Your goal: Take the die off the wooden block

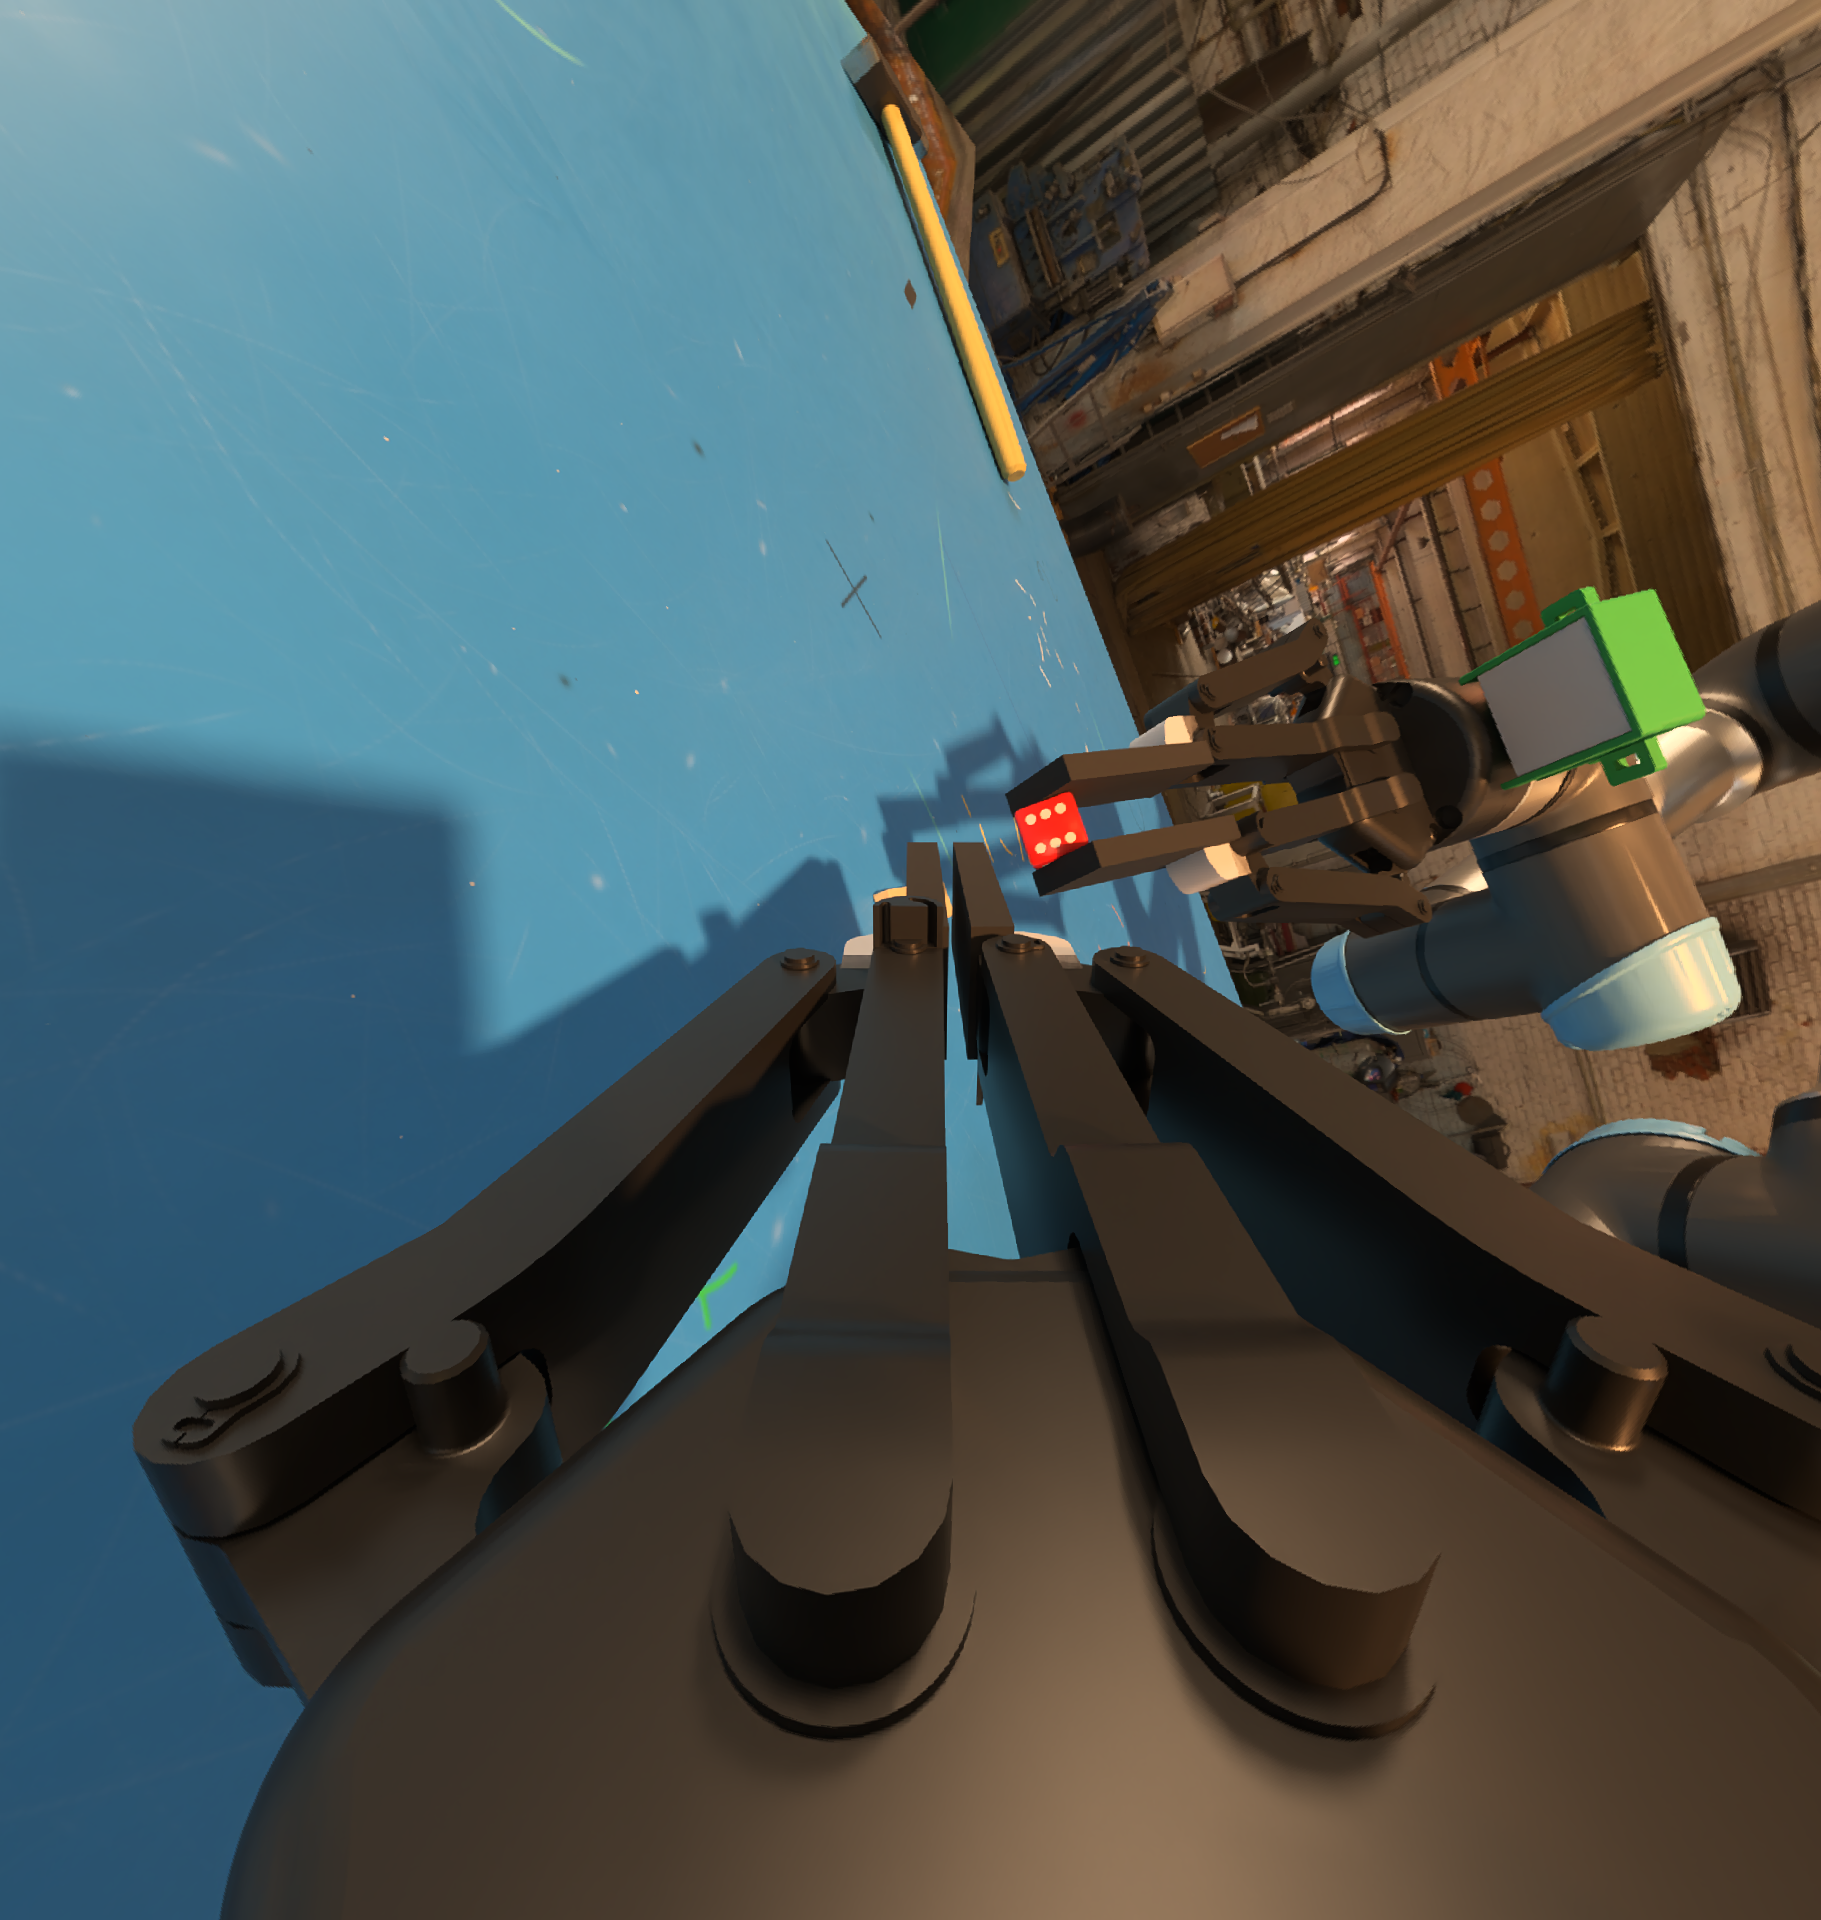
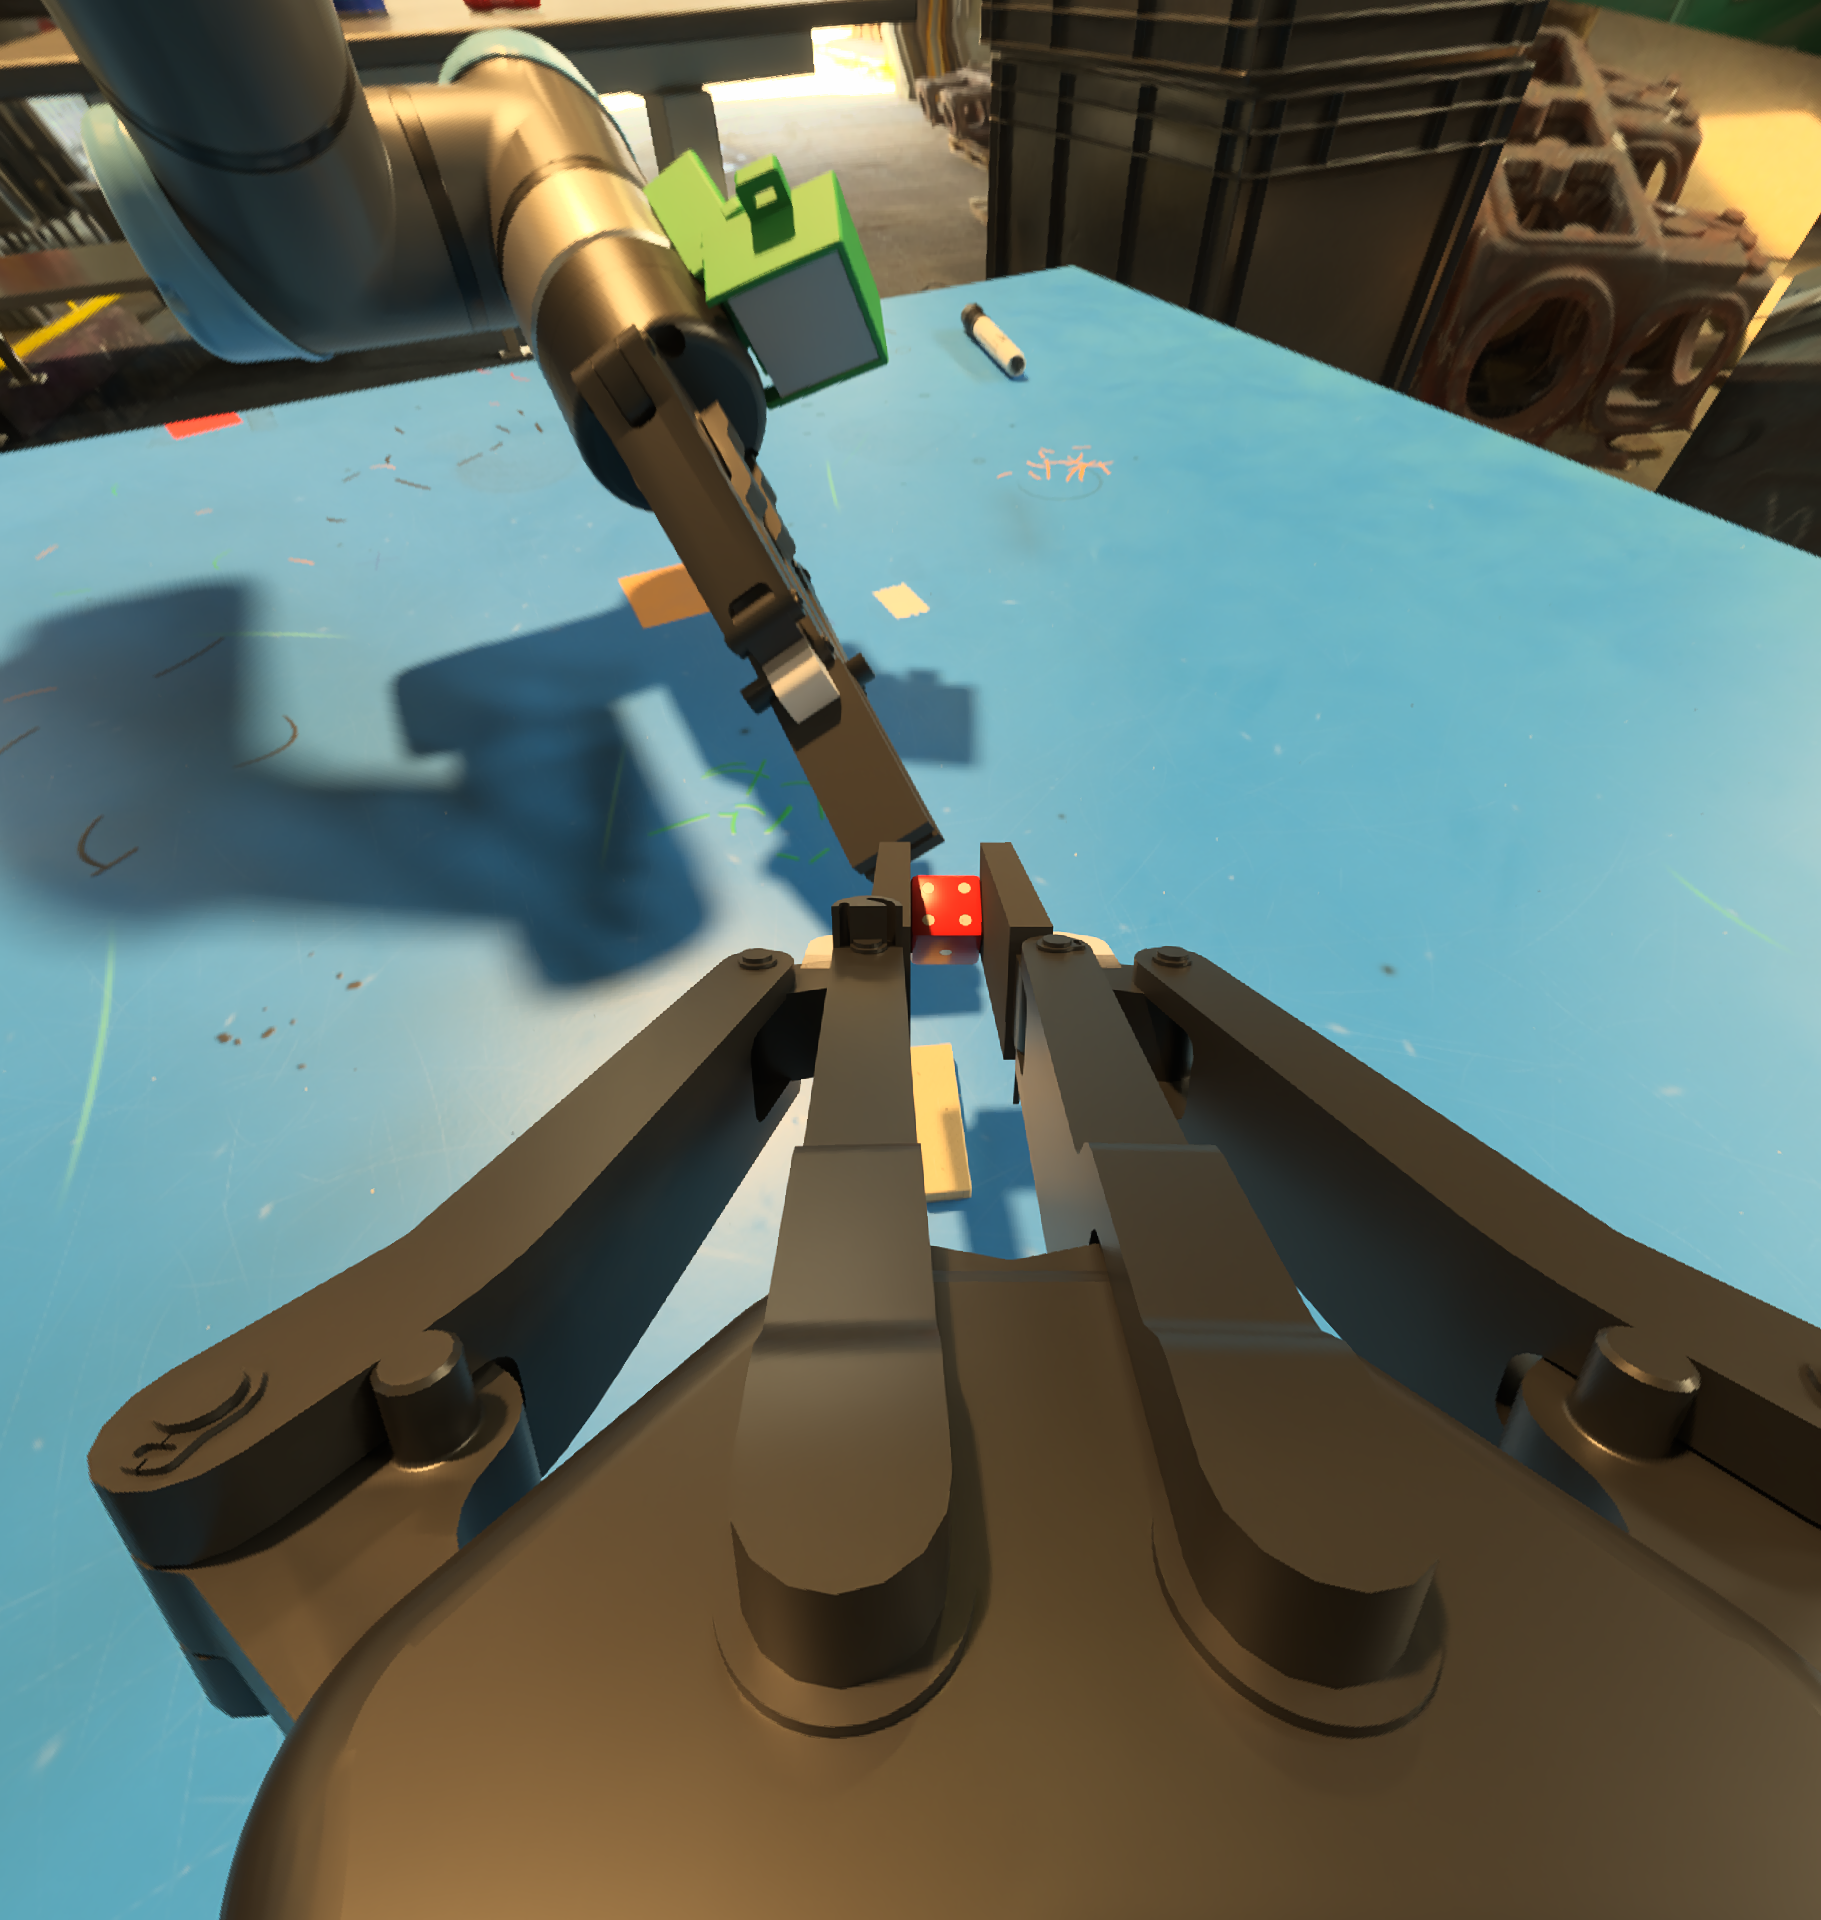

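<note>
A red die (image 2: pixel 945 906) with white pips sits between the fingers of my right gripper (image 2: pixel 947 878), which is shut on it and holds it above the blue table (image 2: pixel 1405 727). The left wrist view shows the same grip from the side, with the die (image 1: pixel 1051 828) in the right gripper (image 1: pixel 1041 831). A thin pale wooden block (image 2: pixel 939 1122) lies flat on the table below, apart from the die. My left gripper (image 1: pixel 945 873) is shut and empty. Its tips (image 2: pixel 898 847) reach down beside the die; a pale bit of the block (image 1: pixel 890 894) peeks from behind one finger.
A yellow rod (image 1: pixel 953 291) lies along the table's edge. A black-and-white marker (image 2: pixel 994 338) lies at the far side, with two pale tape patches (image 2: pixel 901 600) nearer. Dark stacked crates (image 2: pixel 1249 156) stand beyond the table. The left arm (image 2: pixel 418 187) crosses the upper left.
</note>
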`<control>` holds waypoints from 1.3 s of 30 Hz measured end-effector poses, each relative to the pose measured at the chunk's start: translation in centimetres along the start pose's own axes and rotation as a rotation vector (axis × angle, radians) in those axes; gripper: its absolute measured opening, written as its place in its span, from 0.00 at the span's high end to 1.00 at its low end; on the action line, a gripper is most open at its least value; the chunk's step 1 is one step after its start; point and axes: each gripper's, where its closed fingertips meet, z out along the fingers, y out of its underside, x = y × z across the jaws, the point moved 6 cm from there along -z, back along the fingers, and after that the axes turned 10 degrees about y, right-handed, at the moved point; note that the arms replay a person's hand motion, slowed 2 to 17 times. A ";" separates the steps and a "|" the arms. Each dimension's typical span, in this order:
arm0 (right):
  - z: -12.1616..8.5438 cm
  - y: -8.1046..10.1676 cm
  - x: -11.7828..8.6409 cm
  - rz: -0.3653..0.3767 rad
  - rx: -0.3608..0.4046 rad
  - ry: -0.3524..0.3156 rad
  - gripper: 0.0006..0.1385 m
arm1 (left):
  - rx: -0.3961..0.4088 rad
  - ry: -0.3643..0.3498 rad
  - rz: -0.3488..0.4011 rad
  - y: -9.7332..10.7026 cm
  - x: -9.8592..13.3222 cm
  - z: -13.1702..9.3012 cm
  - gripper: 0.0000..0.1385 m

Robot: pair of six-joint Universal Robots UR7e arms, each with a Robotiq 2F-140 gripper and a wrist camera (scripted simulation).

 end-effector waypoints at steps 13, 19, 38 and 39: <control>0.8 -0.1 -0.8 -0.027 -0.063 0.031 0.87 | 0.007 0.017 0.013 0.3 1.0 0.5 0.97; 0.9 -0.1 -1.2 -0.026 -0.060 0.021 0.87 | 0.007 0.017 0.022 0.4 1.3 0.6 0.97; 1.2 0.0 -1.2 0.098 -0.148 0.045 0.87 | 0.005 -0.040 0.071 0.5 1.6 0.8 0.97; 1.2 -0.1 -1.2 0.115 -0.153 0.044 0.87 | 0.005 -0.043 0.074 0.5 1.6 0.8 0.97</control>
